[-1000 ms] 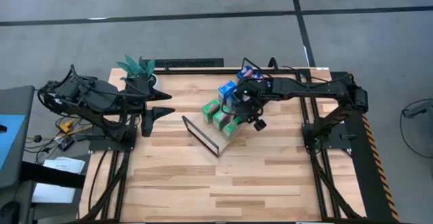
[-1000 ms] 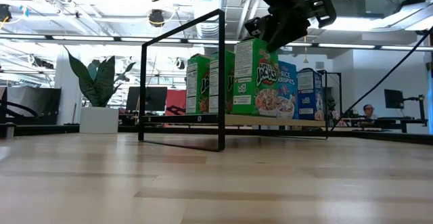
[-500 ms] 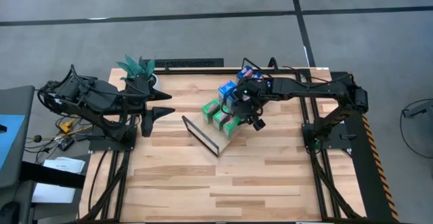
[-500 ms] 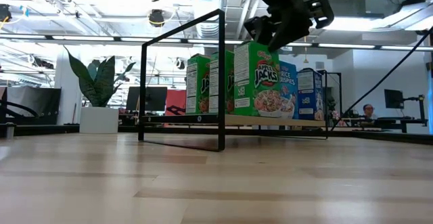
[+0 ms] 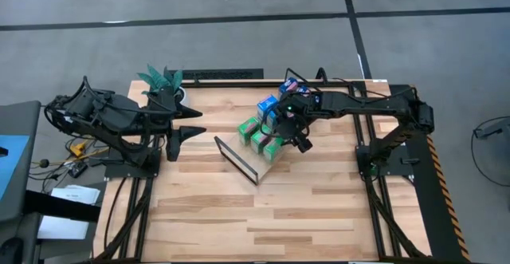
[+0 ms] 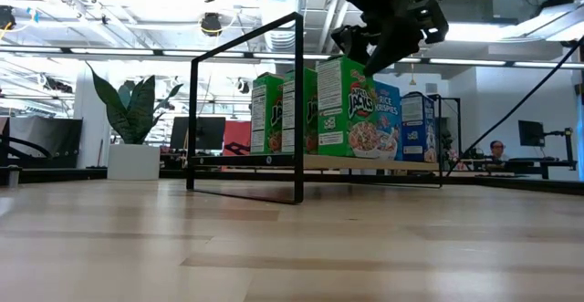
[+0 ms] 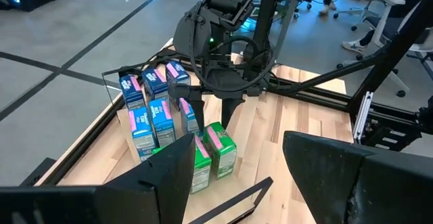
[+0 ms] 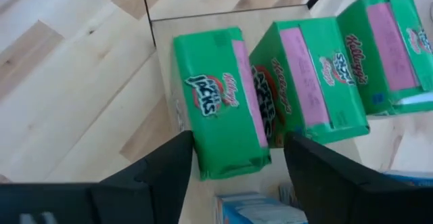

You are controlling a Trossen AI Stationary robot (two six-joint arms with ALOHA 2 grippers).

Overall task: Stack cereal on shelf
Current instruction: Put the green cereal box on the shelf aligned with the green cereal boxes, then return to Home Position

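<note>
Three green cereal boxes (image 8: pixel 220 99), about five blue boxes (image 7: pixel 142 126), one shelf (image 5: pixel 239 162).

The high view looks straight down on the whole table (image 5: pixel 239 208) and both arms. The low view sits at tabletop height, level, facing the shelf (image 6: pixel 274 161) and the room behind. The left wrist view looks from farther off across the table at the boxes (image 7: pixel 162 116) and the other arm. The right wrist view hangs close above the green boxes (image 8: pixel 223 95) — the same ones every view shares.
</note>
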